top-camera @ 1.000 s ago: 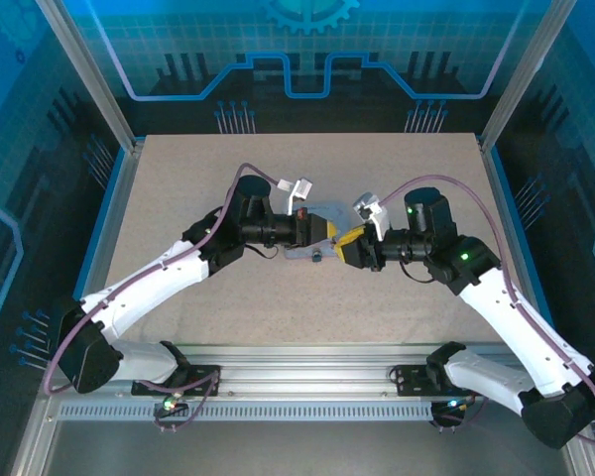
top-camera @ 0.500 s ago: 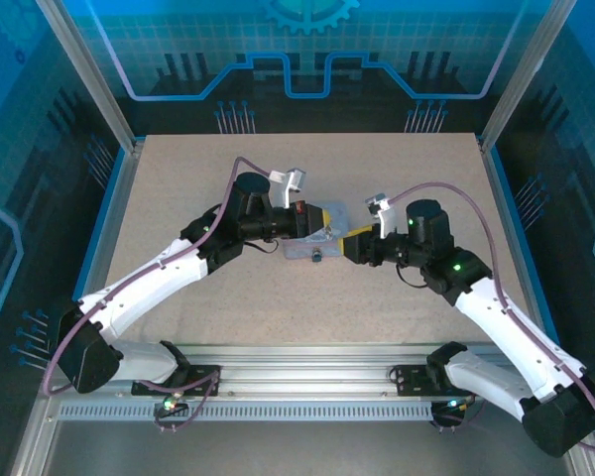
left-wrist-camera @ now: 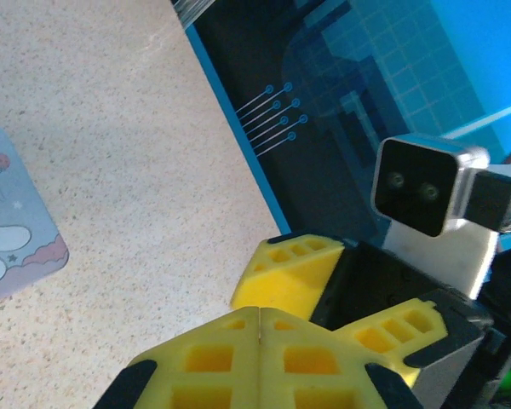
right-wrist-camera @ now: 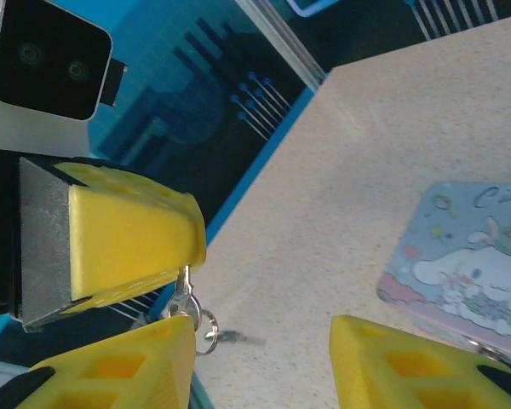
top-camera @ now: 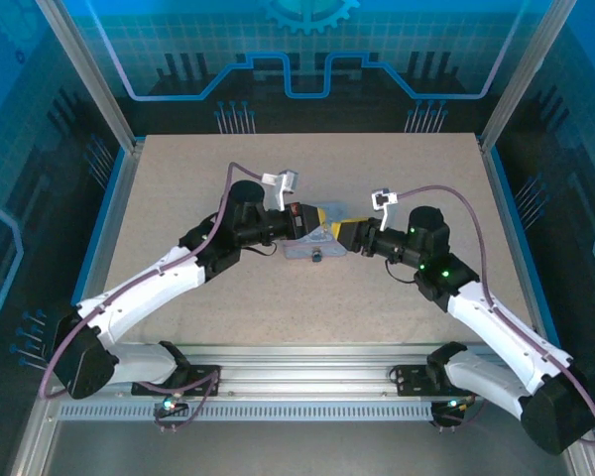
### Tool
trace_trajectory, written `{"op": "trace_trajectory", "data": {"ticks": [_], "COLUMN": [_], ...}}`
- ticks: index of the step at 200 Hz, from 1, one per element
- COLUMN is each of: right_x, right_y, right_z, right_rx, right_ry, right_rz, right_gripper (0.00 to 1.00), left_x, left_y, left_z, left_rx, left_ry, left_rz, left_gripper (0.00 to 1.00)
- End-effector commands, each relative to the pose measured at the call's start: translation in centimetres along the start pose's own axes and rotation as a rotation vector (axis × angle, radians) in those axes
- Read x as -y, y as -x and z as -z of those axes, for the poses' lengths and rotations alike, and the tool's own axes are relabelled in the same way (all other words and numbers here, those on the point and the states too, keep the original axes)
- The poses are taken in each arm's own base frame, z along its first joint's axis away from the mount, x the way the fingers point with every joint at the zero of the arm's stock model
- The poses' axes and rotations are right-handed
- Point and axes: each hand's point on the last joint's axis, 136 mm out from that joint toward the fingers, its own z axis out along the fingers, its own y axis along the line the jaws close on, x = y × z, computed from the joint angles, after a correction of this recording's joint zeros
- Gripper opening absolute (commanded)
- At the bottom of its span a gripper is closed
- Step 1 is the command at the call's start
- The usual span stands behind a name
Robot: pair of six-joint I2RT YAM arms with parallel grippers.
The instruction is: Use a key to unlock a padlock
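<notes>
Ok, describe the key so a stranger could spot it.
At the middle of the table lies a pale blue cartoon tin. Close by it, the key pokes from the shut yellow jaws of the left gripper: small, silvery, a wire ring dangling, unlike the dark padlock at the tin's edge.

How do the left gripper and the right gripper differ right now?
The left gripper is shut; the right gripper stands open. The left gripper pinches a small metal key, its ring dangling, while the right gripper holds nothing. Both have yellow fingers and face each other near the cartoon-printed tin.
</notes>
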Motion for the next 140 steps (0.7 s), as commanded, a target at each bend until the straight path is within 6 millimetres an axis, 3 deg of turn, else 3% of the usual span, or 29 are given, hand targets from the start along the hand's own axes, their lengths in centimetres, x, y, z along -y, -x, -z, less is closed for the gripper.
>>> {"op": "trace_trajectory", "data": {"ticks": [1,84,140], "right_x": [-2.6,-4.7,-5.1], "right_y": [1.3,1.6,1.6], "right_z": [-0.2,-0.2,-0.3], "right_rx": [0.052,0.056,0.050], "right_ry": [0.148,0.241,0.248], "right_rz": [-0.011,0.016,0.022], "right_gripper": [0.47,0.42,0.30], "left_x": [1.9,2.8,3.1], "left_y": [1.4,1.5,1.4], "left_z": [1.2,1.2,0.9], "left_rx": [0.078,0.088,0.081], "left_ry": [-0.072,-0.131,-0.145], "left_rz": [-0.006,0.019,0.022], "left_gripper": [0.00,0.00,0.00]}}
